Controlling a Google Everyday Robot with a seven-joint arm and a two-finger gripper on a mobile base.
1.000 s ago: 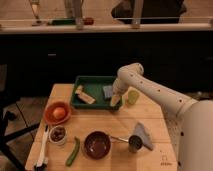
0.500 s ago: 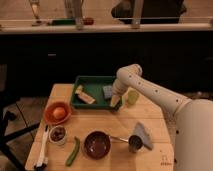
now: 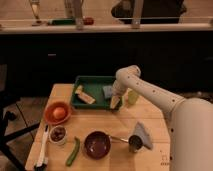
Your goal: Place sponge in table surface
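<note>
Gripper (image 3: 115,102) at tray's (image 3: 94,84) right edge | jaws: cannot tell | sponge (image 3: 107,91) beside | table surface (image 3: 120,122) cluttered nearside

1. The pincer (image 3: 115,102) hangs near the middle of the view, pointing downward at the leftmost end of the robot's one arm (image 3: 156,98).
2. Directly above the pincer, the arm's last link stands steeply, nearly upright.
3. Just above and slightly right of the pincer, that link meets a rounded bend (image 3: 128,77), the highest part of the arm.
4. From the bend the white arm slopes down to the right of the pincer, thickening as it goes.
5. Far right of the pincer and lower, the arm ends in a broad rounded body segment (image 3: 192,134) filling the corner.
</note>
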